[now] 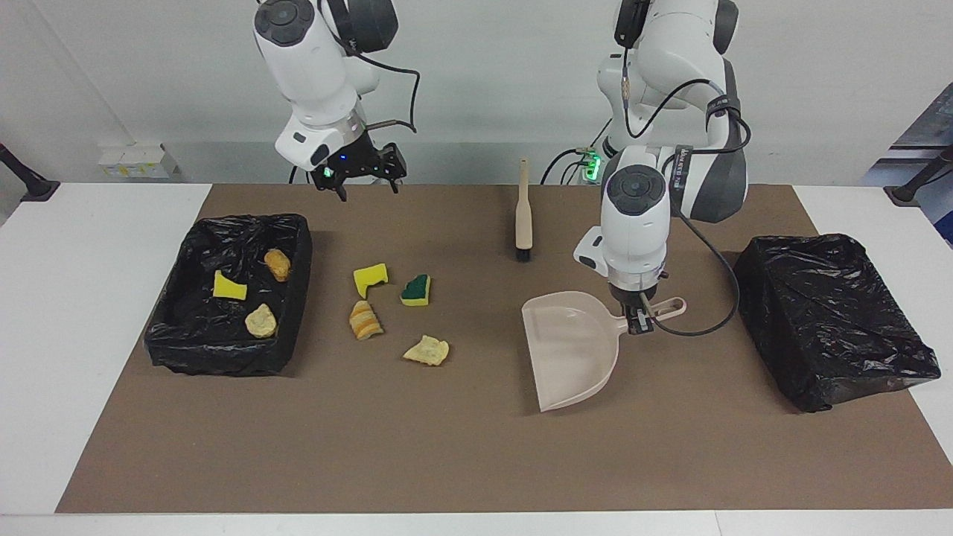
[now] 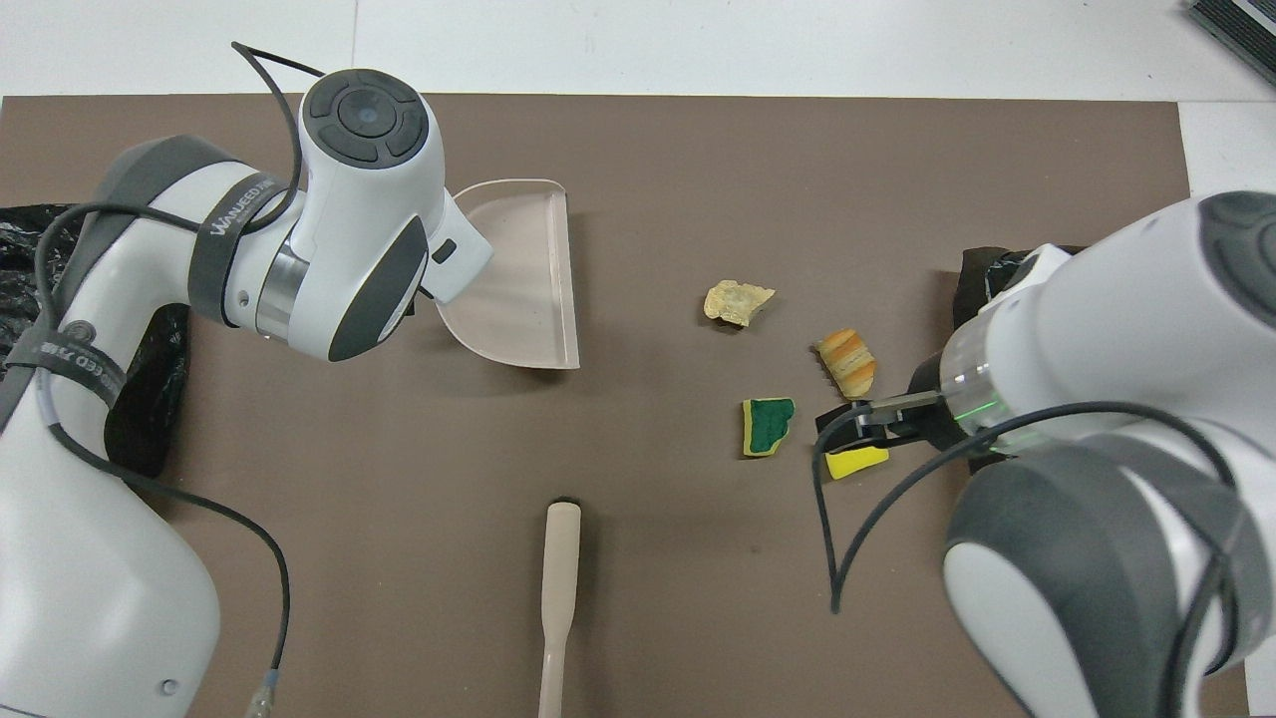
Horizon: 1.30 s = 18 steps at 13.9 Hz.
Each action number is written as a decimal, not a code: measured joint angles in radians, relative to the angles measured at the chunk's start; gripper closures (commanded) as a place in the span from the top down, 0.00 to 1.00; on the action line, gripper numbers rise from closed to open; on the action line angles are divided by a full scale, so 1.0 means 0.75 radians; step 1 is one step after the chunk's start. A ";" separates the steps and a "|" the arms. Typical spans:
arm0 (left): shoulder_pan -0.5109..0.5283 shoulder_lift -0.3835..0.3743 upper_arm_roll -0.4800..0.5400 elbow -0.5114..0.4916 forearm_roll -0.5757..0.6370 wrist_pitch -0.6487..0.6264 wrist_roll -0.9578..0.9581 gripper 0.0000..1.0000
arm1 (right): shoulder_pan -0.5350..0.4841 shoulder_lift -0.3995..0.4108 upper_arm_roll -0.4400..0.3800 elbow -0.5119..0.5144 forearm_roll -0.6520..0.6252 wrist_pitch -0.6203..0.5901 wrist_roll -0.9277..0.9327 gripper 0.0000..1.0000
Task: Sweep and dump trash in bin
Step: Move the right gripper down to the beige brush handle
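Observation:
My left gripper (image 1: 639,318) is shut on the handle of the beige dustpan (image 1: 573,350), held low over the mat with its mouth toward the trash. On the mat lie a yellow sponge chunk (image 1: 370,279), a green-topped sponge (image 1: 416,290), a striped bread piece (image 1: 365,320) and a tan scrap (image 1: 427,351). The black-lined bin (image 1: 186,350) holds three scraps (image 1: 260,320). My right gripper (image 1: 365,175) hangs open and empty high over the mat near the yellow chunk. In the overhead view the left arm hides its gripper, and the dustpan (image 2: 518,289) shows.
A beige brush (image 1: 523,216) lies on the mat near the robots, between the arms. A second black-bagged box (image 1: 834,316) stands at the left arm's end. In the overhead view the right arm covers most of the bin (image 2: 972,274) and part of the yellow chunk (image 2: 857,462).

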 measured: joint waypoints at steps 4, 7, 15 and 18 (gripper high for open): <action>0.004 0.000 0.002 0.000 0.005 -0.007 0.049 0.00 | 0.195 -0.033 0.011 -0.152 0.000 0.219 0.253 1.00; 0.003 0.000 -0.001 -0.028 0.006 -0.016 0.055 0.00 | 0.353 -0.014 0.013 -0.213 -0.017 0.369 0.500 1.00; -0.017 -0.054 -0.016 -0.149 0.028 0.013 0.056 0.00 | 0.701 0.206 0.014 -0.226 -0.260 0.602 1.137 1.00; -0.037 -0.083 -0.018 -0.201 0.029 0.041 0.056 0.00 | 0.834 0.268 0.015 -0.225 -0.339 0.602 1.305 1.00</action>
